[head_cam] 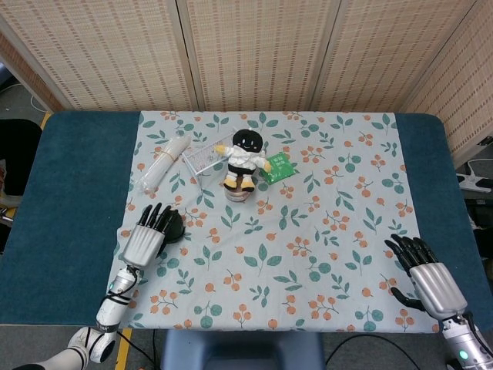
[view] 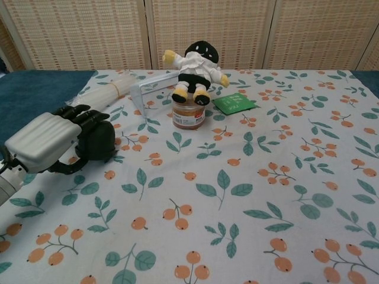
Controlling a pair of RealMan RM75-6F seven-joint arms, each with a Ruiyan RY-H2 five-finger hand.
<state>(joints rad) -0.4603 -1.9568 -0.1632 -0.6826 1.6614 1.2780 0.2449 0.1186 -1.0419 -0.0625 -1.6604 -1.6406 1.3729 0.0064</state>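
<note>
My left hand (head_cam: 146,239) lies on the flowered cloth (head_cam: 308,254) at the front left, its fingers wrapped over a black round object (head_cam: 172,229). In the chest view the same left hand (view: 50,141) covers the black round object (view: 99,140) from the left, and the object touches the cloth. My right hand (head_cam: 428,276) hovers at the front right corner with its fingers spread and nothing in it; the chest view does not show it.
A black-haired plush doll (head_cam: 244,156) sits on a small jar (view: 188,116) at the back middle. Beside them lie a green packet (head_cam: 279,166), a clear plastic piece (head_cam: 200,159) and a bagged bundle of white sticks (head_cam: 163,163). Blue table (head_cam: 69,193) borders the cloth.
</note>
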